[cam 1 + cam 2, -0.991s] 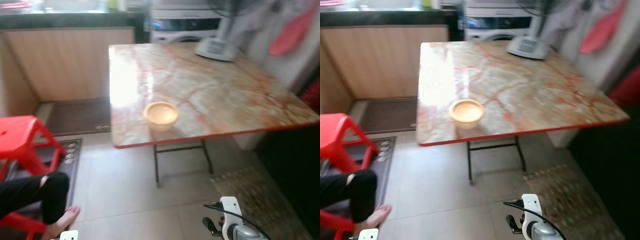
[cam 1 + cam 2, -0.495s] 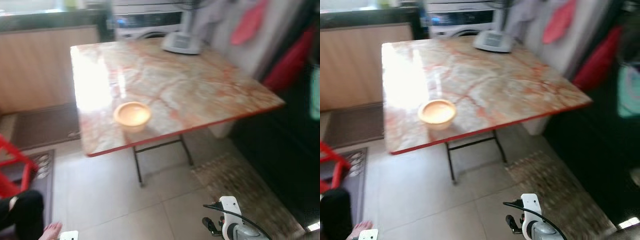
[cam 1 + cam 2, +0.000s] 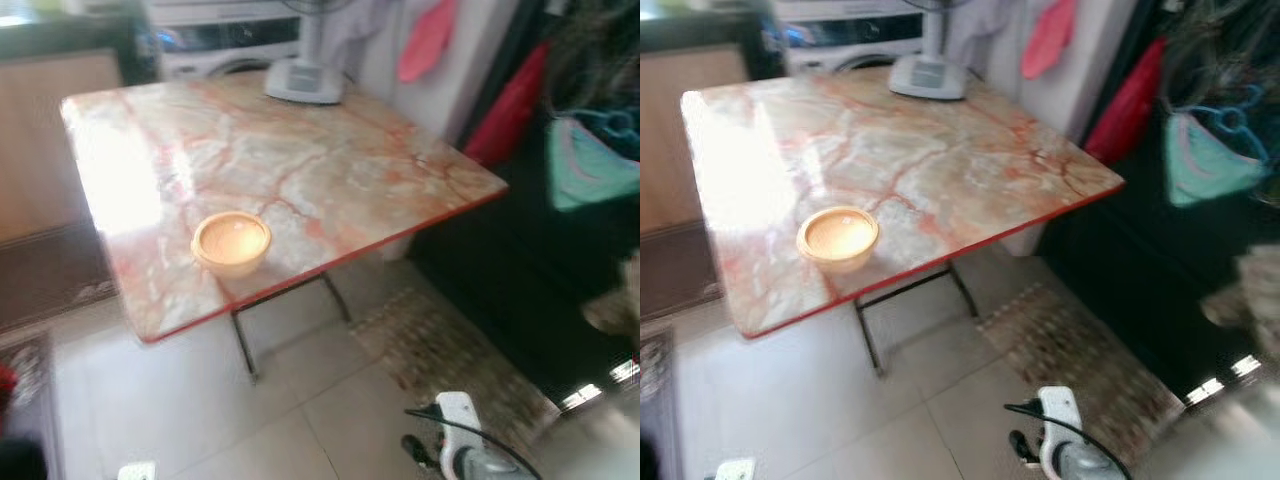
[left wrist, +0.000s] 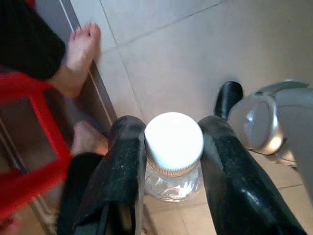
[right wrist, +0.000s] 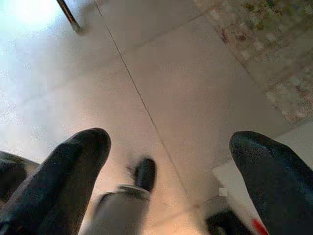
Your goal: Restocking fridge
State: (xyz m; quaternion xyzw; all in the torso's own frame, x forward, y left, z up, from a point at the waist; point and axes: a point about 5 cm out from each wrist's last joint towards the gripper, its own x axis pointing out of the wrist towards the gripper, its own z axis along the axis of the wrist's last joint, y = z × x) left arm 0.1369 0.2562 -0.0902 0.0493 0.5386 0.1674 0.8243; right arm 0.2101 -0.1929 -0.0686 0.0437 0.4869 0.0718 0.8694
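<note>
Left jaws clamped on a white-capped clear bottle point(image 4: 173, 152), right jaws spread empty; yellow bowl point(image 3: 231, 242) on marble table point(image 3: 330, 170).

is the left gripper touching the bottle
Touching. The left wrist view shows the left gripper with both black fingers pressed against the neck of the white-capped bottle, no gap on either side.

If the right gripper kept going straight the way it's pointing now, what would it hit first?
Most likely the tiled floor. The right gripper, fingers spread apart and holding nothing, points down at bare tile beside the patterned mat. The robot's own foot sits close under that line, though depth is unclear.
</note>
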